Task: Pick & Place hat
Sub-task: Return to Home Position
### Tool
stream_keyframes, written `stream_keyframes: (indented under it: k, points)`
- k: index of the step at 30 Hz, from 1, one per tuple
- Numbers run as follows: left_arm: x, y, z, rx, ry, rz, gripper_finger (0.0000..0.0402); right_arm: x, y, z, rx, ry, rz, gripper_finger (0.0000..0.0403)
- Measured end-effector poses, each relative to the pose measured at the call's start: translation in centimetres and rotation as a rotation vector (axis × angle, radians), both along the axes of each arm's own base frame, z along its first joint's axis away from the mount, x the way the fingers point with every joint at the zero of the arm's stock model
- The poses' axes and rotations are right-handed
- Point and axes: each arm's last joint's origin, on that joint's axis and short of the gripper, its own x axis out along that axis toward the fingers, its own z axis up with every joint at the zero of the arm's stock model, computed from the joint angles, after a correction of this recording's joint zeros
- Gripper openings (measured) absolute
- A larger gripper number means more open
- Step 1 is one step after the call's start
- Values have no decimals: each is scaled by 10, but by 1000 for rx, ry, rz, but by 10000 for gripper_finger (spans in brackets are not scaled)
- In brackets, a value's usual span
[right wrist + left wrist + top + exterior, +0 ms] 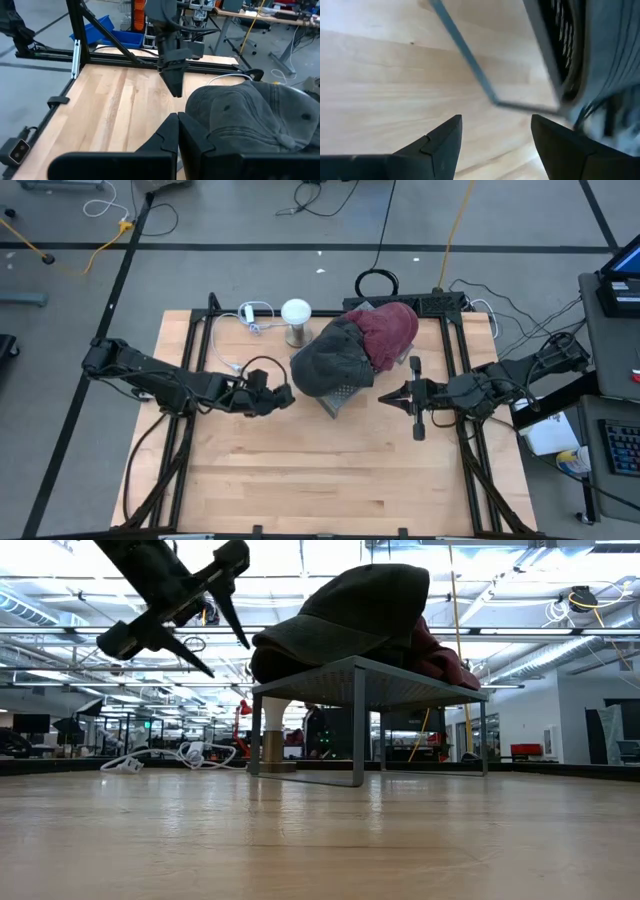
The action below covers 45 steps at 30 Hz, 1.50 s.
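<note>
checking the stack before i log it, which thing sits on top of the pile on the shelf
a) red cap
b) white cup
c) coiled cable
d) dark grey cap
d: the dark grey cap lies uppermost on the shelf, overlapping the red cap behind it.

Matt dark-grey cloth cap (330,360), maroon cloth cap (392,330), grey metal mesh shelf (415,688), smooth pale wood table (320,470)

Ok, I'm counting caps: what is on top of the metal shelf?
On the shelf a dark grey cap sits uppermost, overlapping a red cap. Any caps beneath them are covered.
</note>
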Motion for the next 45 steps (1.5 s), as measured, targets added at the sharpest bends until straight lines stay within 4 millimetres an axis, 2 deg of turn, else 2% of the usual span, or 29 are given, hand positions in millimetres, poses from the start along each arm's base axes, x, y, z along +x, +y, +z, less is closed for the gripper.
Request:
stream_keyframes:
  k: [9,15,18,22,27,36,39,41,45]
  points:
    - [5,-12,4,295,29,-645,241,0,0,0,25,0,-7,0]
    - [5,-22,7,344,-89,-1097,241,0,0,1,29,-6,-6,3]
    - [10,-25,15,382,-209,-1162,241,0,0,1,80,-9,-20,3]
    - [4,-30,30,628,-329,-1307,241,0,3,-2,128,-7,37,3]
    - [-20,-17,41,888,-272,-1230,241,-3,2,-23,102,-74,71,2]
    - [-91,3,65,1190,-436,-1123,241,-21,-7,-84,68,-127,83,1]
    - [-112,8,61,1239,-469,-1097,241,-29,-9,-100,78,-149,110,3]
    - [-124,11,57,1254,-507,-1069,241,-35,-9,-111,85,-161,187,4]
    - [-141,15,45,1291,-550,-999,241,-45,-11,-128,120,-206,268,3]
